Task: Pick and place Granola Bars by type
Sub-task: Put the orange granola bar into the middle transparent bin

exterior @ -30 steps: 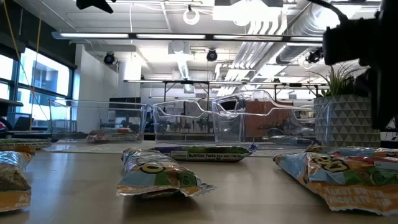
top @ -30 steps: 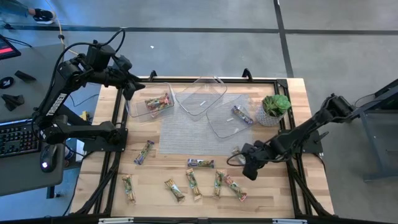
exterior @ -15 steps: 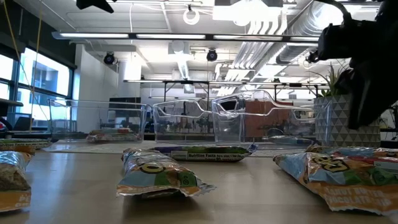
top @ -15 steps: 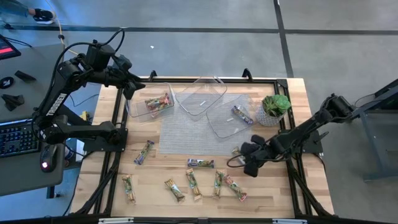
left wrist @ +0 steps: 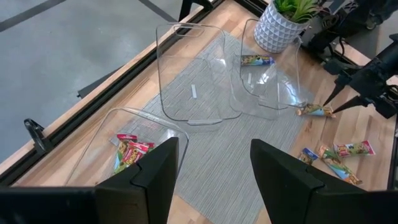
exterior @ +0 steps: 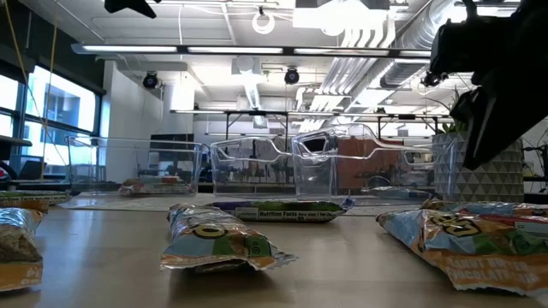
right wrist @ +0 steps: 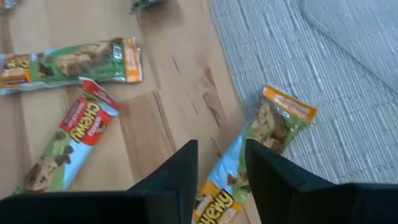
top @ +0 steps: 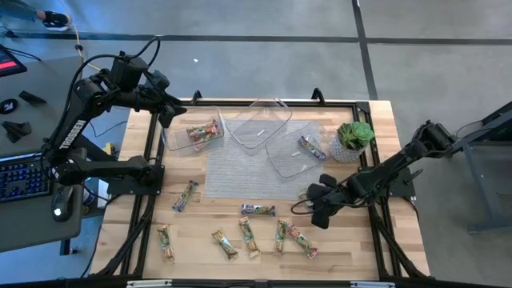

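Note:
Several granola bars lie flat on the wood near the table's near edge: purple ones [top: 186,194] [top: 258,210], green-tan ones [top: 249,237] and a red-pink one [top: 302,241]. Red-pink bars [left wrist: 132,151] lie in the left clear tub [top: 194,128], and one purple bar [left wrist: 256,60] lies in the right tub [top: 298,152]. My right gripper [right wrist: 221,180] is open, low over a green-tan bar [right wrist: 261,143] at the mat's near right corner; the bar's end shows between its fingers. My left gripper [left wrist: 211,168] hangs open, high over the left tub's far left corner.
A middle tub [top: 258,124] stands empty on the grey mat [top: 240,180]. A potted plant [top: 353,140] stands right of the tubs, just beyond my right arm. A red-pink bar [right wrist: 68,143] and a green-tan bar [right wrist: 68,62] lie close to my right gripper.
My right gripper has shifted a little toward the table's left and far edges, closing in on the green-tan bar at the mat's corner. The bars and tubs lie as before.

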Available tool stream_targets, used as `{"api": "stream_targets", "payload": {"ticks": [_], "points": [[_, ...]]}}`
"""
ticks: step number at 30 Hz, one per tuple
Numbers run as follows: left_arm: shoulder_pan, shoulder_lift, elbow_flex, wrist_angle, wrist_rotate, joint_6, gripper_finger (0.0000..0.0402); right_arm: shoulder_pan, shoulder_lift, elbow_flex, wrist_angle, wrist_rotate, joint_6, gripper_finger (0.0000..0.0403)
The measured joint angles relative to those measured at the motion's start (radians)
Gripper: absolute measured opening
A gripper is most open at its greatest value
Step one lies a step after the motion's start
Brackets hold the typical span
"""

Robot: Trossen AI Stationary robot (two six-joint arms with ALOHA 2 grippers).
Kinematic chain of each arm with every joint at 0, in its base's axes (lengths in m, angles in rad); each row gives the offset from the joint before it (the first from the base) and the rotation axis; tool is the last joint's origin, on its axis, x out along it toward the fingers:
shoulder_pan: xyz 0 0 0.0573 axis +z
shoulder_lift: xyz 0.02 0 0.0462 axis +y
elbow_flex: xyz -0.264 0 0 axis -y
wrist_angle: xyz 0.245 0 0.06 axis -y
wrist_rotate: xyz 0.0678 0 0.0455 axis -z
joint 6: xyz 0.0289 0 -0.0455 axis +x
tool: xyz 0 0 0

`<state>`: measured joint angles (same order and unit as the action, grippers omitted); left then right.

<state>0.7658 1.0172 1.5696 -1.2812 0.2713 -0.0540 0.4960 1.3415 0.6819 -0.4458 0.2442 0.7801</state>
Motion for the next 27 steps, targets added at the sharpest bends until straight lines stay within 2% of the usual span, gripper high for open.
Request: {"api": "stream_targets", "payload": {"ticks": [4,15,27], "points": [[0.000,0.000,0.000,0.000,-0.016,0.000,0.0195,-0.005,0.000,-0.013,0.002,-0.017,0.005,0.0132],[0.000,0.000,-0.003,0.002,-0.015,0.004,0.0195,-0.005,0.003,-0.026,-0.023,0.020,0.070,0.0238],[0.000,0.000,-0.125,0.041,-0.021,0.007,0.0195,-0.004,0.176,-0.024,-0.002,0.017,0.121,0.0236]]}}
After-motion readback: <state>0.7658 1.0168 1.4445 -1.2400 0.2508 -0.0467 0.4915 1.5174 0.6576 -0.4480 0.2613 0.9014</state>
